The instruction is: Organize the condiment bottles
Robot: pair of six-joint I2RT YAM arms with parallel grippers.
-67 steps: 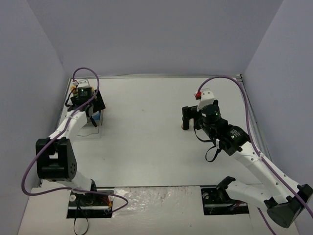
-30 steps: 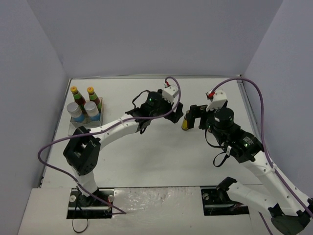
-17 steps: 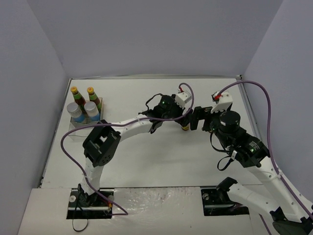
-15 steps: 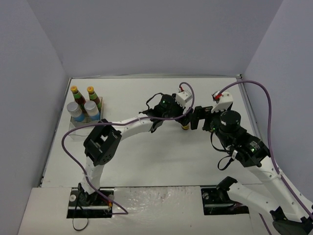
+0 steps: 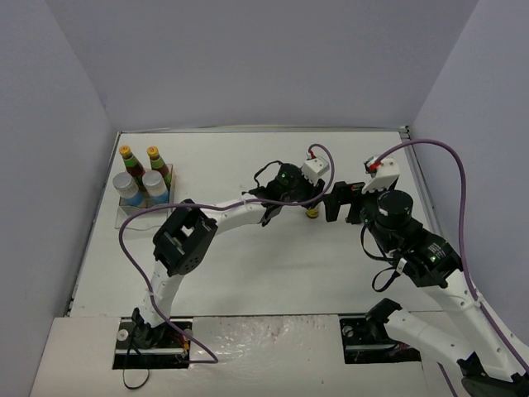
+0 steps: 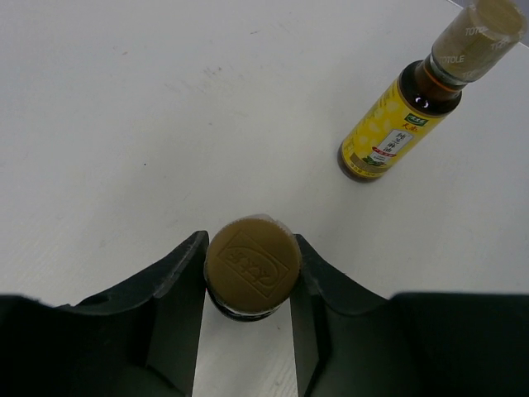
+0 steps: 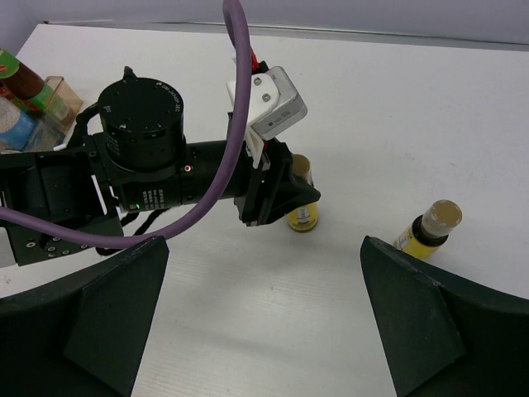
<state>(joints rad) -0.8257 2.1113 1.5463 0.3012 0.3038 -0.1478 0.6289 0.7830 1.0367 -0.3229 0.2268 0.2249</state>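
Observation:
My left gripper (image 6: pixel 248 275) is shut on the brown cap of a tiny yellow bottle (image 6: pixel 252 266) that stands upright on the table, right of centre (image 5: pixel 312 212). A second tiny yellow bottle (image 6: pixel 413 116) stands free a short way off, to the right of the held one (image 7: pixel 430 230). My right gripper (image 7: pixel 264 306) hangs open above the table, just right of the left gripper (image 7: pixel 289 194), and holds nothing. Two dark orange-capped bottles (image 5: pixel 126 161) and two white silver-lidded jars (image 5: pixel 126 188) stand in the tray at far left.
The clear plastic tray (image 5: pixel 140 217) sits against the left wall, with open room at its front. The left arm stretches across the table's middle. The right arm's purple cable loops over the right side.
The left arm has swung from the tray across to the right. Its jaws have shut on the yellow bottle's cap. The right gripper drifted slightly right and stayed open.

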